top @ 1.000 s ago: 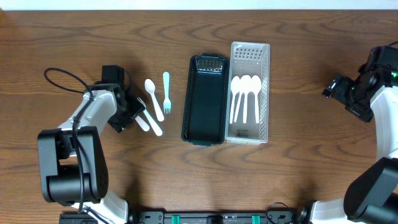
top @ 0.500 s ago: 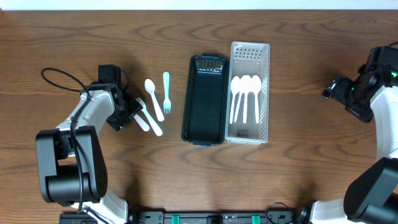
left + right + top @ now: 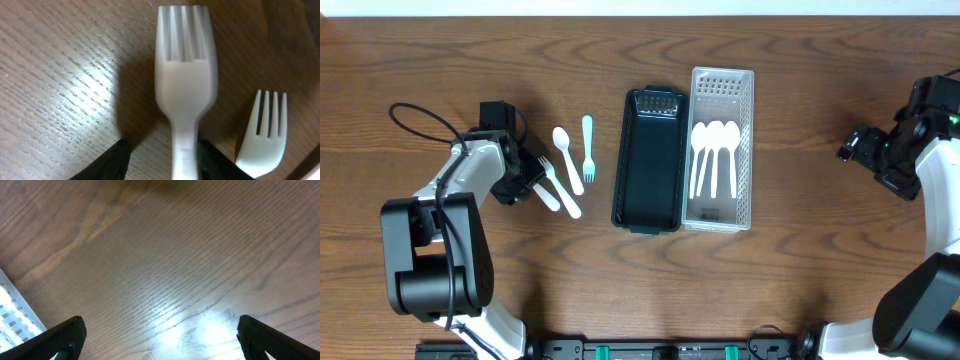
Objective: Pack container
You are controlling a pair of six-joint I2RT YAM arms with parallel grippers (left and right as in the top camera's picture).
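My left gripper (image 3: 533, 176) is low on the table at the left, open, its jaws either side of the handle of a white fork (image 3: 185, 80). In the left wrist view (image 3: 165, 152) the handle lies against the right finger (image 3: 212, 157), with a gap to the left finger. The fork's head is tipped up off the wood. A second pale fork (image 3: 262, 135) lies just right of it. A white spoon (image 3: 563, 145) and a light blue fork (image 3: 587, 148) lie nearby. The black tray (image 3: 650, 215) is empty. My right gripper (image 3: 850, 148) is open and empty over bare wood (image 3: 160, 330).
A white perforated basket (image 3: 722, 82) stands against the black tray's right side and holds three white spoons (image 3: 713, 155). Its corner shows at the left edge of the right wrist view (image 3: 12, 305). A black cable (image 3: 415, 118) loops off my left arm.
My left gripper has barely moved. The utensils, containers and right arm have not moved.
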